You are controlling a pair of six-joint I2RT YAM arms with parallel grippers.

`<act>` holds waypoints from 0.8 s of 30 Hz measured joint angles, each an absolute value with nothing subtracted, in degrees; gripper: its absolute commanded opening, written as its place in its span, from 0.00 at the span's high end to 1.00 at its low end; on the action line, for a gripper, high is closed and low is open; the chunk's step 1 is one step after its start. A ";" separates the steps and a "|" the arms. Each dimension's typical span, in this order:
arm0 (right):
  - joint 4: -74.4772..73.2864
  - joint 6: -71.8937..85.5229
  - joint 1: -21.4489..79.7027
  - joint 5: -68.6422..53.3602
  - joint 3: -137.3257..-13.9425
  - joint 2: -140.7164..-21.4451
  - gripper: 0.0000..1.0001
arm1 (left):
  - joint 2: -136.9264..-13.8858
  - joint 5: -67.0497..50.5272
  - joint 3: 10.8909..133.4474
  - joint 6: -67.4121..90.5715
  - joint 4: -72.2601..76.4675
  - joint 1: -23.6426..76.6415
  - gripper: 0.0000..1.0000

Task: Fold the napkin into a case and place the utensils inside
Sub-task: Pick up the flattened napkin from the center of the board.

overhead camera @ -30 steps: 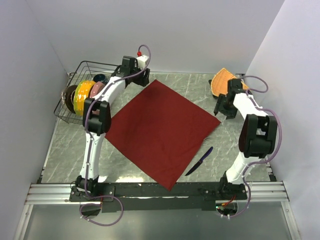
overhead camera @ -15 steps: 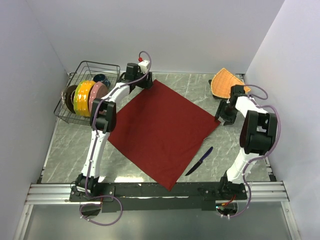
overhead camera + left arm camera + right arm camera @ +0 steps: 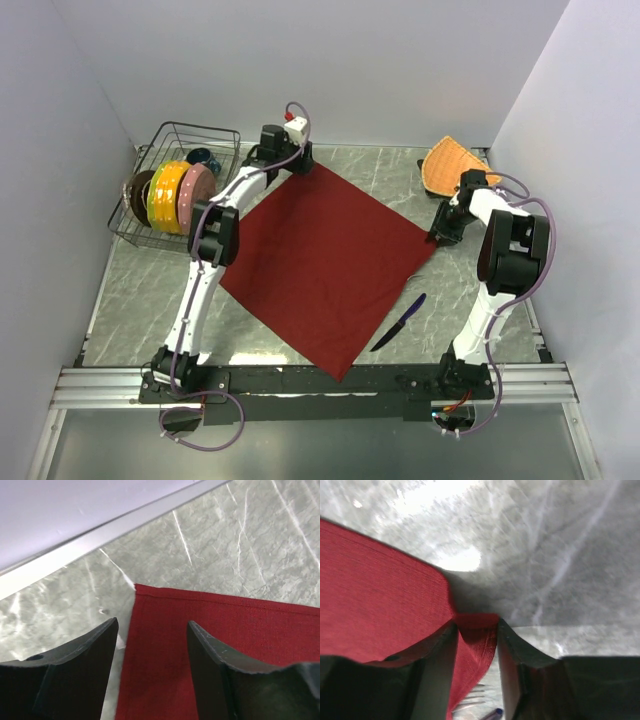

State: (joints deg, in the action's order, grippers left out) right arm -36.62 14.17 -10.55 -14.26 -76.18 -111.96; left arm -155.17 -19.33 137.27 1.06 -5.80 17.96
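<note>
Top external view: the knife (image 3: pixel 399 322) lies on the table (image 3: pixel 140 290) just beside the napkin's (image 3: pixel 320 265) near-right edge. At the napkin's right corner the right tool (image 3: pixel 476 625) pinches the cloth; at its far corner the left tool (image 3: pixel 152 625) stands open, astride the hem.

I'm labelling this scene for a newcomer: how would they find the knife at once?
Start at the dark red napkin spread like a diamond on the grey marble table. Just off its near right edge lies the knife. It is the only slim blue-purple thing there.
</note>
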 measured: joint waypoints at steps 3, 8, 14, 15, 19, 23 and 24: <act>-36.40 14.39 -10.55 -15.88 -76.66 -112.73 0.76 | -155.52 -17.54 137.29 1.10 -6.31 18.90 0.40; -36.38 14.46 -10.55 -18.57 -76.84 -113.51 1.00 | -155.48 -16.88 136.51 3.22 -6.17 19.27 0.40; -36.29 14.55 -10.44 -22.59 -77.82 -113.43 1.00 | -154.74 -19.55 133.25 7.31 -5.23 17.52 0.33; -36.10 14.46 -10.17 -23.20 -78.17 -113.25 1.00 | -153.80 -19.88 132.29 7.70 -5.37 17.15 0.31; -35.75 12.56 -7.33 -23.81 -79.05 -111.22 1.00 | -146.23 -21.85 125.80 8.71 -7.25 15.46 0.17; -35.48 9.15 -0.10 -23.31 -79.72 -107.59 1.00 | -135.57 -26.26 120.99 9.41 -11.25 12.82 0.13; -35.35 8.12 2.44 -23.27 -79.88 -106.59 1.00 | -132.42 -28.01 120.01 9.58 -11.99 11.70 0.13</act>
